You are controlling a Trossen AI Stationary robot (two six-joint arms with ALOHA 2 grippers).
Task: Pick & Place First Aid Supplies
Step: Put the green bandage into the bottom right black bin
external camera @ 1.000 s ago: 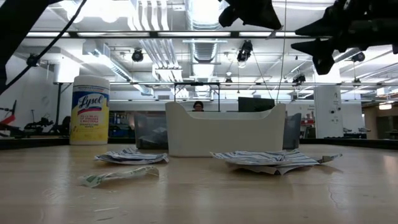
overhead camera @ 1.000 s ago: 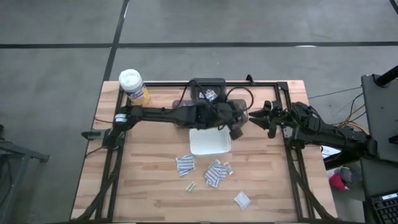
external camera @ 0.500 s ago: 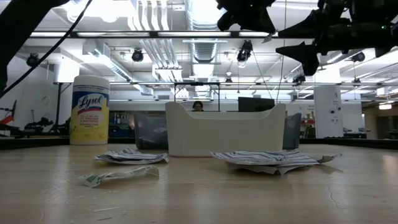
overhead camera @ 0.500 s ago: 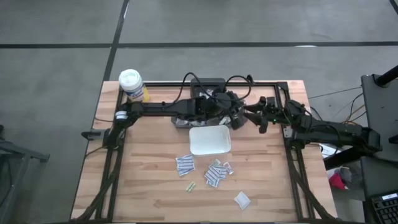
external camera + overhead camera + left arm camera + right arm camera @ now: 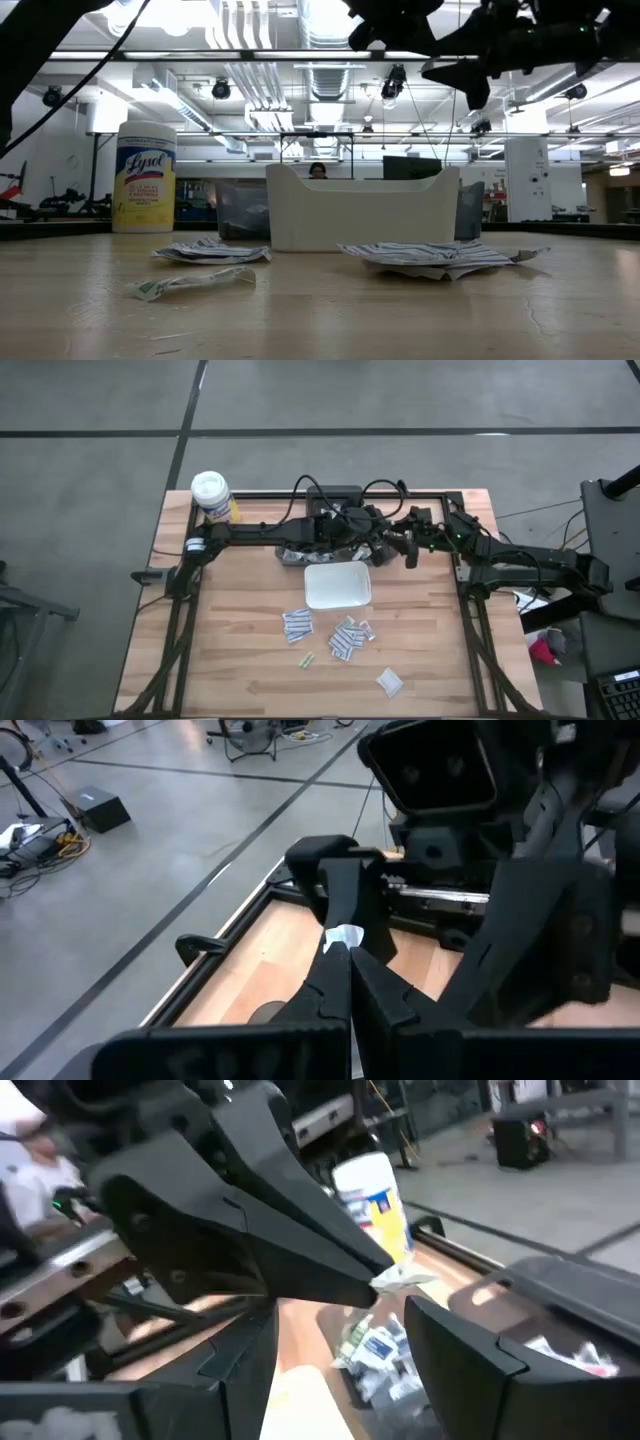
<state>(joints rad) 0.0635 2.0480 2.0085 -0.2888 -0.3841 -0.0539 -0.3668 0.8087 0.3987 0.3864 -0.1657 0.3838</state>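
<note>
A handover was in hand above the far side of the desk [image 5: 230, 660]. The left claw [image 5: 343, 942] was seen clamped shut on a single small white packet [image 5: 345, 936], held pinched at the fingertips, high over the far rim of the white tray [image 5: 337, 585]. The right claw [image 5: 335, 1315] was brought in from three o'clock with its fingers spread wide, the packet [image 5: 404, 1278] lying just ahead of them and not yet touched.

To do this well, it was judged that the right claw should be slid further in until the packet's free edge sat squarely between its pads, then closed firmly before anything was let go by the left. Only a sliver of packet was left showing, so a shallow bite could easily be lost.

The rest of the supplies were spread flat on the desk at six o'clock of the tray: a cluster of packets [image 5: 346, 637], another [image 5: 297, 625] to nine o'clock of it, a greenish one [image 5: 306, 659] and a lone one [image 5: 389, 681] nearer the front edge. The yellow wipes canister [image 5: 213, 497] was left at the far left corner.
</note>
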